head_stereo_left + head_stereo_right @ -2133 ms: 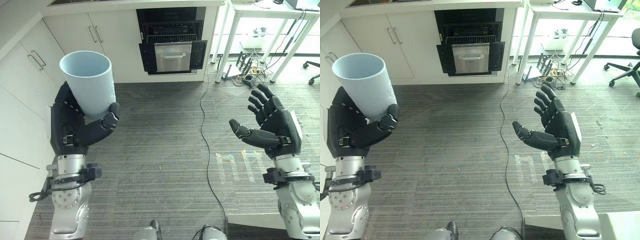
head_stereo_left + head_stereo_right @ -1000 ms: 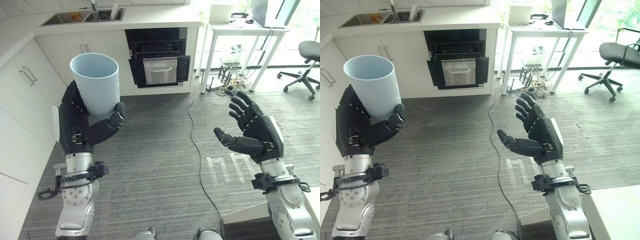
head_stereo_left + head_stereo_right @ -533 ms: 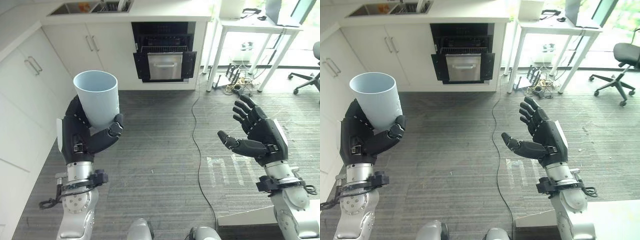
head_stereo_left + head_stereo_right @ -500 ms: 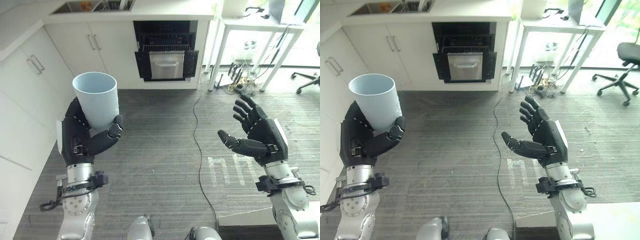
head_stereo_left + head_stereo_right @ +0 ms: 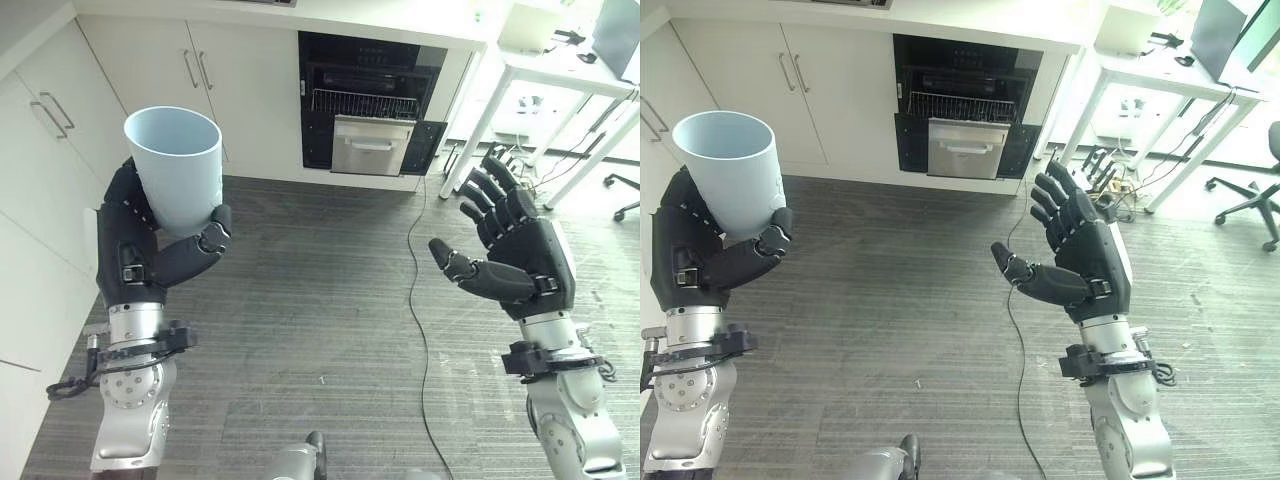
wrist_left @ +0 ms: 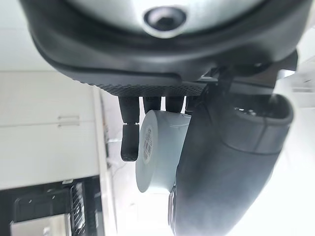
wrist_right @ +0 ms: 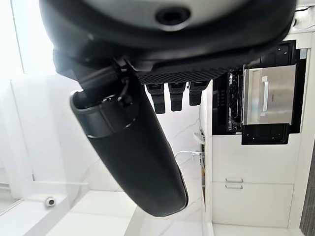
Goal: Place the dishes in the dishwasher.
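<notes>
Left hand grasps the pale blue cup upright, left of the open dishwasher; right hand is released, fingers spread.

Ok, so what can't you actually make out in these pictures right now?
- Cup base: in both eye views the left hand wraps round it.
- Inside the cup: its bottom is lost in shade.
- Dishwasher interior: too dark and far behind the rack to tell if anything is loaded.
- Right hand fingertips: in the right wrist view, too short and shaded to read.
</notes>
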`<state>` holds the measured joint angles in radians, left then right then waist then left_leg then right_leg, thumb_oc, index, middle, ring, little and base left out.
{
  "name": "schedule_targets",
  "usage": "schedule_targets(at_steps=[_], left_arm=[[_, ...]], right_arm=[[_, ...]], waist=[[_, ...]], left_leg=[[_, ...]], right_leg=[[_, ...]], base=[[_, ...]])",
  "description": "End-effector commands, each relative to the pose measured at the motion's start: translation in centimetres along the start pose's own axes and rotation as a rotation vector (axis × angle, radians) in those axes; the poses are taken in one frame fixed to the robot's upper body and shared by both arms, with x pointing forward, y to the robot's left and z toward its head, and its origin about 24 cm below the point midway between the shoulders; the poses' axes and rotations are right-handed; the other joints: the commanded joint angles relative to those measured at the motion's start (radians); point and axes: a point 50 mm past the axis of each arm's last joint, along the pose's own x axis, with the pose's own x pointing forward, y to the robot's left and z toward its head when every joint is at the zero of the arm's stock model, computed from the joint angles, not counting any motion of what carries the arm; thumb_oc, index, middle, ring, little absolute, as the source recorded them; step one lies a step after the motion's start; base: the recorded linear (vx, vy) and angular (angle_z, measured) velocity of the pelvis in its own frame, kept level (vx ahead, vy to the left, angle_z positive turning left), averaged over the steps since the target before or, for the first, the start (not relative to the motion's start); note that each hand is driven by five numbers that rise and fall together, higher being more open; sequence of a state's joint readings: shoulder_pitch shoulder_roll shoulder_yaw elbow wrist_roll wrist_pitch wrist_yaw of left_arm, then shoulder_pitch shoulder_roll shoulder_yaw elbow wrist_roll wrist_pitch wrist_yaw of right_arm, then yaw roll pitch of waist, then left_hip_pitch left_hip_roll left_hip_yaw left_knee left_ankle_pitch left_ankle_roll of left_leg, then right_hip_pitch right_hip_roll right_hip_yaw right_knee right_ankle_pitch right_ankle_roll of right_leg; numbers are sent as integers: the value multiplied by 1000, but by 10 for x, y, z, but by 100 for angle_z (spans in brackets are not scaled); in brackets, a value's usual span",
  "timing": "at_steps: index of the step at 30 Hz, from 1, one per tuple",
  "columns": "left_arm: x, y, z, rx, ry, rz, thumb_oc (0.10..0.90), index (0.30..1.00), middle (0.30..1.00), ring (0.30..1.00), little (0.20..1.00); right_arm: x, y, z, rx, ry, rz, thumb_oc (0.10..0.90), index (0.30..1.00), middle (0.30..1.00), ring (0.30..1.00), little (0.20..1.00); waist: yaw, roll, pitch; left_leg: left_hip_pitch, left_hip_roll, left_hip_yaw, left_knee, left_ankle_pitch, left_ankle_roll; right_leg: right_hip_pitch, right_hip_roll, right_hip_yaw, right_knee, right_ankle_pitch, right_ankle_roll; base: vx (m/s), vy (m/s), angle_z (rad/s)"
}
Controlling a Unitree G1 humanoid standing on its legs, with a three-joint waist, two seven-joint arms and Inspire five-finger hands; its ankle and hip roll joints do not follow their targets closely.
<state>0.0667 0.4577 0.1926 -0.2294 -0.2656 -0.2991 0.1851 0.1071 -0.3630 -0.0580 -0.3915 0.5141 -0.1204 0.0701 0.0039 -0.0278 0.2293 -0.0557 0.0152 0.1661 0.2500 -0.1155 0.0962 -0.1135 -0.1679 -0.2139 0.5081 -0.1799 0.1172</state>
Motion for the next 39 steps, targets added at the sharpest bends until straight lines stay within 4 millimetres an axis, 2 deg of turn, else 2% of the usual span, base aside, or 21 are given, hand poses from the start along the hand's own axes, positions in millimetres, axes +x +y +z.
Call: schedule_targets(at_steps=[1,2,5,9,12,13,14,15,16,17,18,19,21,22,24,27,29,32,36,38,39], left_arm=[[22,-7,52,4,-300,-75,400,300,300,300,300],[21,-8,52,8,-299,-76,400,300,300,300,300],[20,-10,52,22,-297,-75,400,300,300,300,300],[17,-8,50,-1,-292,-48,400,300,300,300,300],[16,-13,47,-66,-265,-48,400,300,300,300,300],[14,-16,47,-145,-256,-70,400,300,300,300,300],[11,-16,46,-213,-252,-69,400,300,300,300,300],[9,-16,45,-242,-251,-68,400,300,300,300,300],[5,-15,44,-290,-256,-55,400,300,300,300,300],[4,-15,45,-300,-261,-55,400,300,300,300,300],[2,-17,46,-322,-275,-63,400,300,300,300,300],[-1,-17,46,-324,-284,-69,400,300,300,300,300],[-3,-16,46,-326,-287,-74,400,300,300,300,300],[-3,-16,46,-322,-291,-73,400,300,300,300,300],[-5,-15,48,-323,-308,-67,400,300,300,300,300],[-9,-10,47,-321,-324,-44,400,300,300,300,300],[-10,-3,47,-300,-340,0,400,300,300,300,300],[-7,-1,48,-253,-345,26,400,300,300,300,300],[4,-5,52,-206,-360,-4,400,300,300,300,300],[9,-6,53,-187,-370,-21,400,300,300,300,300],[12,-5,59,-130,-406,14,400,300,300,300,300]], right_arm=[[14,-11,39,-52,-215,17,800,900,900,900,900],[14,-10,40,-46,-217,24,800,900,900,900,900],[15,-4,38,-34,-215,45,800,900,900,900,900],[17,-2,38,-33,-213,69,800,900,900,900,900],[20,-4,39,-60,-190,76,800,900,900,900,900],[19,-8,40,-71,-179,75,800,900,900,900,900],[17,-11,41,-74,-169,75,800,900,900,900,900],[15,-12,41,-76,-167,84,800,900,900,900,900],[11,-14,40,-90,-149,107,800,900,900,900,900],[10,-15,39,-97,-143,110,800,900,900,900,900],[7,-17,39,-108,-127,107,800,900,900,900,900],[8,-18,37,-117,-121,110,800,900,900,900,900],[11,-17,34,-134,-109,114,800,900,900,900,900],[11,-17,33,-135,-106,116,800,900,900,900,900],[10,-17,34,-142,-105,117,800,900,900,900,900],[10,-19,35,-144,-110,117,800,900,900,900,900],[11,-21,36,-147,-104,139,800,900,900,900,900],[9,-20,37,-138,-105,146,800,900,900,900,900],[10,-17,40,-113,-145,109,800,900,900,900,900],[12,-14,40,-103,-155,93,800,900,900,900,900],[13,-10,37,-92,-159,83,800,900,900,900,900]], waist=[[-30,10,-56],[-42,-5,-49],[-65,-6,-41],[-68,-15,-67],[-79,-8,-102],[-84,-5,-110],[-86,-2,-116],[-87,-2,-117],[-87,-13,-115],[-86,-19,-112],[-72,-35,-95],[-64,-33,-80],[-55,1,-62],[-50,11,-59],[-38,30,-61],[-30,42,-58],[-23,41,-64],[-15,35,-81],[14,0,-102],[28,-10,-105],[41,-21,-104]], left_leg=[[-71,14,-35,50,-73,-106],[-44,10,-18,50,-100,-105],[18,15,0,50,-146,-101],[66,23,16,50,-192,-92],[145,43,9,50,-226,-118],[164,60,11,50,-169,-139],[177,76,15,50,-84,-162],[187,82,19,50,-36,-171],[206,72,50,50,72,-185],[197,72,65,59,95,-187],[125,70,97,96,101,-178],[82,62,120,50,53,-155],[-22,114,119,50,4,-165],[-68,139,109,50,6,-179],[-155,197,78,50,68,-222],[-197,229,66,50,104,-243],[-186,227,72,50,67,-236],[-175,211,74,50,41,-220],[-160,150,62,50,-5,-182],[-157,123,49,50,-18,-162],[-150,76,18,50,-38,-130]], right_leg=[[-7,29,-50,-208,84,10],[-76,-13,-24,-208,131,33],[-207,-62,19,-208,189,54],[-185,-49,7,-208,168,58],[-147,-21,-19,-208,148,29],[-133,-1,-21,-208,134,5],[-118,19,-19,-208,113,-18],[-108,29,-15,-208,102,-30],[-76,41,3,-208,70,-56],[-62,41,4,-208,62,-61],[-24,39,1,-208,44,-68],[-9,44,11,-208,33,-56],[11,79,21,-208,15,-46],[21,88,21,-208,4,-43],[42,105,18,-208,-20,-50],[64,112,11,-208,-43,-59],[107,83,-2,-208,-72,-46],[131,60,-11,-208,-78,-25],[158,-8,-36,-208,-54,31],[170,-32,-51,-208,-40,45],[198,-56,-65,-208,12,53]], base=[[240,-263,-31],[289,-279,-24],[318,-307,0],[318,-378,-13],[384,-389,-9],[411,-447,-25],[350,-423,-18],[378,-389,-36],[275,-264,-18],[282,-297,-22],[208,-123,-1],[210,-38,23],[163,151,14],[154,173,-15],[152,167,-5],[150,190,-16],[277,423,-42],[189,300,-19],[171,240,13],[203,274,43],[318,420,52]])
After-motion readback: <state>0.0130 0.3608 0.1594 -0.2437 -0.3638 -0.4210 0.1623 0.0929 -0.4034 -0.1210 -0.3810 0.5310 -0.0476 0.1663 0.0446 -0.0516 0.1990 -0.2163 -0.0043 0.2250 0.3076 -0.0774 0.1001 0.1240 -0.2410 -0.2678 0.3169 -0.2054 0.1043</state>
